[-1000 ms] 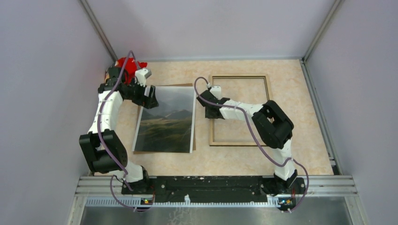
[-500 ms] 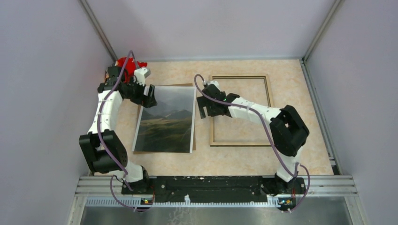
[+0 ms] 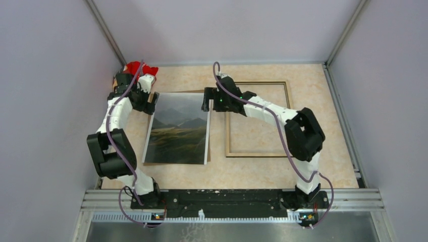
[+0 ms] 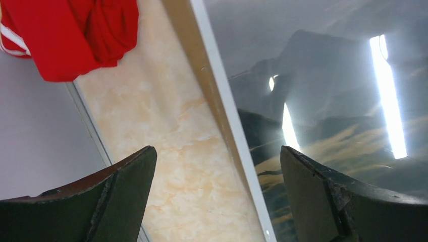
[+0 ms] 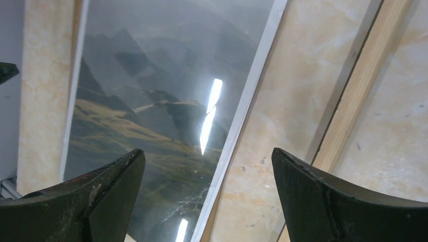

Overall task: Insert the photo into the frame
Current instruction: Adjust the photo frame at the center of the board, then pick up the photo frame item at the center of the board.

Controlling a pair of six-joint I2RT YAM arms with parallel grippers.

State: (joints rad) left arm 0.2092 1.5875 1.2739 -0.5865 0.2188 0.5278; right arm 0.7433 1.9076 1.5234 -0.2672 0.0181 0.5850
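The photo [image 3: 179, 128] lies flat on the table [image 3: 202, 174], picture side up. It sits on top of a brown board [image 3: 174, 92] that peeks out along its far edge and its left edge. The frame [image 3: 252, 155] lies just beside it on the right with its wood side up. The two do not touch.

The left gripper [image 3: 151, 103] is at the far left corner of the photo. The right gripper [image 3: 206, 101] is at the far right corner. Both have their fingers spread wide and hold nothing. In the left wrist view the photo's left edge runs between the two fingers. In the right wrist view the photo's right edge does the same.

I think the arms are getting ready to pick the photo up by its far corners. I cannot tell how high the fingers are above the paper, so the drop down is the tricky part.

Here is what could go wrong. The paper is thin and lies flat, so a finger may slide over it and only push it. A finger could dig in and bend a corner. It could also grab the board together with the photo. If one arm lifts or pulls harder than the other, the photo could crease or rip. A red cloth [image 3: 136, 68] lies near the left arm and could snag it.
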